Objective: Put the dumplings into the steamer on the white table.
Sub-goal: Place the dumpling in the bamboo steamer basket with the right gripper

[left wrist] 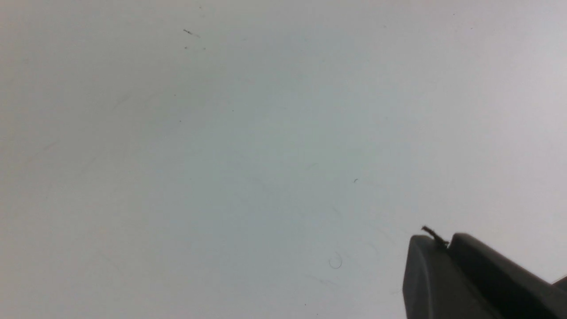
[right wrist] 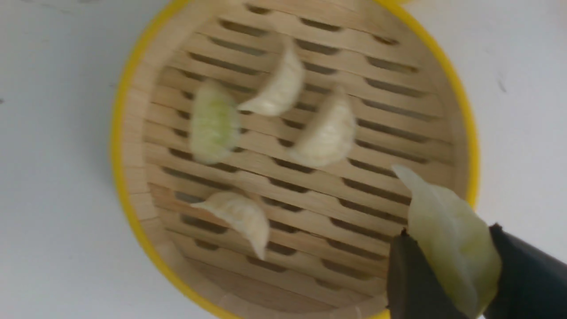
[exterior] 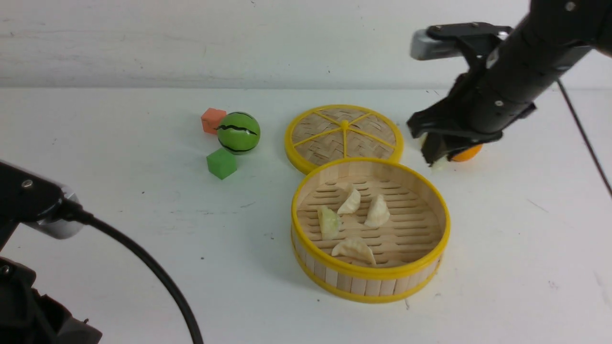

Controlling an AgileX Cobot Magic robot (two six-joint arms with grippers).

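The steamer (exterior: 370,274) stands on the white table (exterior: 119,200) right of centre, with several pale dumplings (exterior: 355,249) lying on its slatted floor. My right gripper (exterior: 437,155) hangs just beyond the steamer's far right rim, shut on one more pale-greenish dumpling (right wrist: 447,239). In the right wrist view the steamer (right wrist: 119,146) and the dumplings in it (right wrist: 325,135) show behind the right gripper (right wrist: 449,230). My left gripper (left wrist: 443,241) is shut on nothing over bare table; a small dark fibre sticks out at its tips.
The flat woven lid (exterior: 344,136) lies behind the steamer, touching it. A green striped ball (exterior: 238,133), an orange-red cube (exterior: 213,120) and a green cube (exterior: 221,163) sit at the left. An orange round thing lies behind my right gripper. My left arm (exterior: 33,205) and its cable fill the near left corner.
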